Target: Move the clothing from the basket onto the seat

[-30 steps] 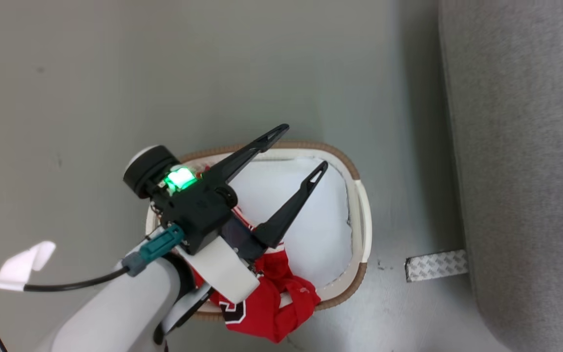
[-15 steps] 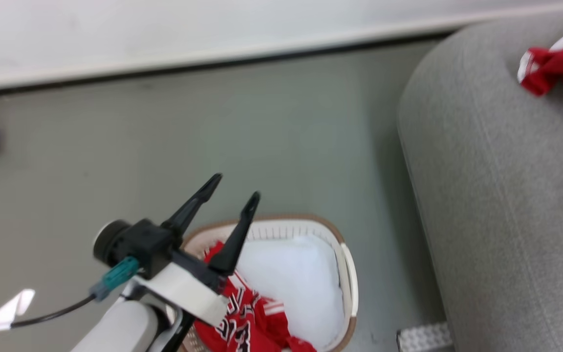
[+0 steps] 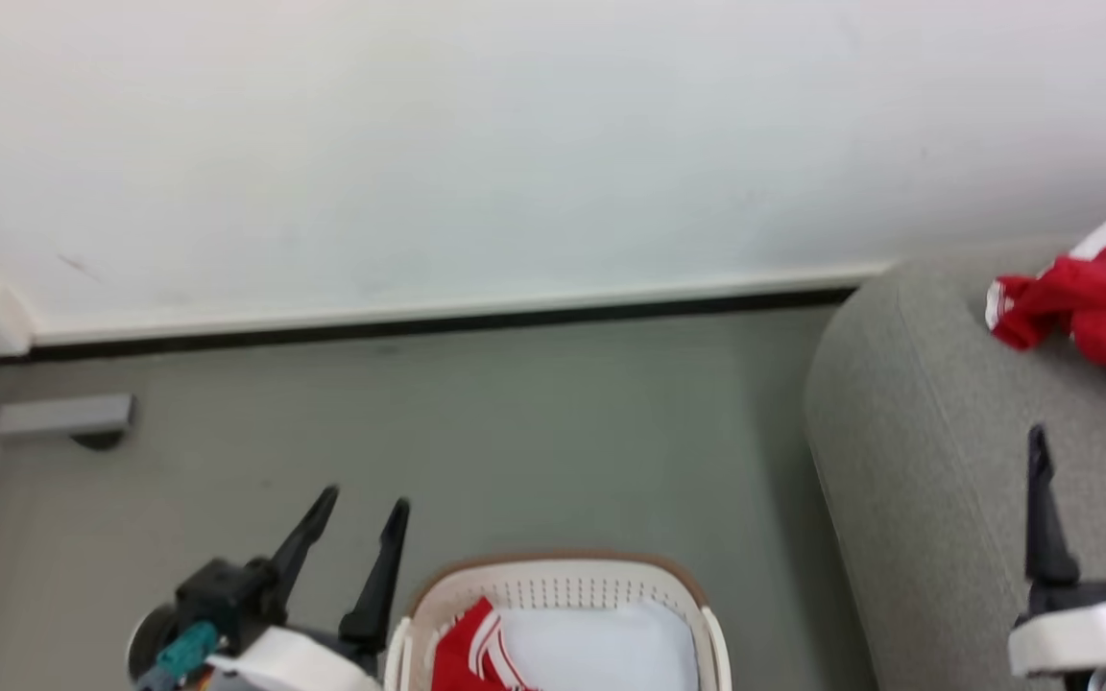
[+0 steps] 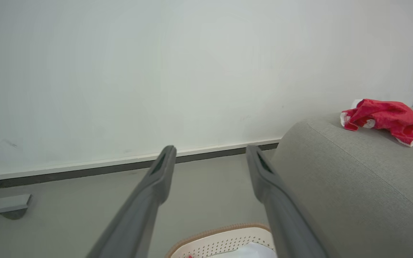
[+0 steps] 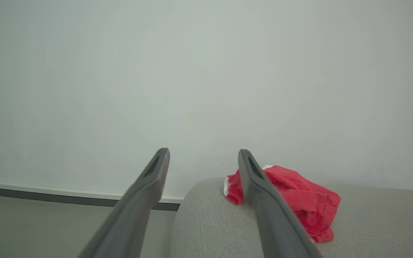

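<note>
The basket (image 3: 563, 559) stands on the grey floor (image 3: 534, 432), near the rounded end of the seat (image 3: 908, 480), with a strip of floor between them. Behind both runs a white wall (image 3: 515, 144) with a pale skirting board (image 3: 419, 312) above a dark line. At the far left, low by the wall, sits a grey block (image 3: 63, 416); what it belongs to is unclear.

A striped red garment (image 3: 467, 653) lies inside the basket against its left side, touching a white pad (image 3: 611, 648). A crumpled red garment (image 3: 1091, 307) with white trim rests on top of the seat.

The left end effector (image 3: 364, 497) hangs over the floor just left of the basket, released, its fingers spread and empty. The right end effector (image 3: 1084, 430) hangs above the seat, near the crumpled garment, also released and empty. In the right wrist view one finger crosses in front of that garment's left edge.

The head view's bottom edge cuts off the basket's near half and most of the striped garment. The crumpled garment runs off its right edge. No print can be made out on either.
</note>
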Robot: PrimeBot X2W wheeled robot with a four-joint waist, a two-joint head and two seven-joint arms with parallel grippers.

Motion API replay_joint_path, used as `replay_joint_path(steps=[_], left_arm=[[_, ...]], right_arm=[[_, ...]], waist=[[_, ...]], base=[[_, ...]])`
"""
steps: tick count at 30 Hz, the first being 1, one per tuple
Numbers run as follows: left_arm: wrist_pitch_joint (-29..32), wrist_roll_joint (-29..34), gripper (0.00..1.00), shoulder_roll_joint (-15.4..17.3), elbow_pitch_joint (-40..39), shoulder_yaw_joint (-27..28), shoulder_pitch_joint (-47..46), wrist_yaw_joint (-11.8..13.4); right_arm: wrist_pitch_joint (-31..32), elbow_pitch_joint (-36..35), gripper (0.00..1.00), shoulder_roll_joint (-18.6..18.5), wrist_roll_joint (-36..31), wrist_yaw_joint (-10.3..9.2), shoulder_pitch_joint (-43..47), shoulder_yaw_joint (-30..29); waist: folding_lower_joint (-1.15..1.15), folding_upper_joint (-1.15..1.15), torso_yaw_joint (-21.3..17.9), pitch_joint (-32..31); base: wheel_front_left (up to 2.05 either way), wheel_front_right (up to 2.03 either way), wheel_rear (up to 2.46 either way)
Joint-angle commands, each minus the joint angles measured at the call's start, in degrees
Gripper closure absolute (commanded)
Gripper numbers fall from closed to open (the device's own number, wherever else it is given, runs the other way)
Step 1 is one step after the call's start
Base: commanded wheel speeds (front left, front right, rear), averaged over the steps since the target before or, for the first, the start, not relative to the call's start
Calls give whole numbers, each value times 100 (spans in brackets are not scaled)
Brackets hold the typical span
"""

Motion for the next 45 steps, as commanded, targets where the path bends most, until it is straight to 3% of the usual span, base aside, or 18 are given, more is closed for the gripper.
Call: replay_joint_path(steps=[1,10,23,34,45], left_arm=[[-41,-5,0,-34,62,78,146,5],[-35,535,0,-466,42,1015,872,-111],[-37,1307,0,-1079,156,2031,1543,-703],[-38,1716,0,-1367,264,2441,1471,-1106],[-38,1901,0,-1508,339,2530,1376,-1338]], right_arm=[[6,-27,0,-12,143,-14,180,74],[6,-33,0,-10,530,-15,1020,643],[5,119,0,-10,684,-15,1383,942],[5,239,0,-9,718,-15,1274,1012],[5,202,0,-10,757,-15,1185,1085]], waist=[[2,0,110,-253],[2,0,133,-499],[2,0,72,-676],[2,0,130,-650],[2,0,40,-514]], base=[[0,0,0],[0,0,0],[0,0,0],[0,0,0],[0,0,0]])
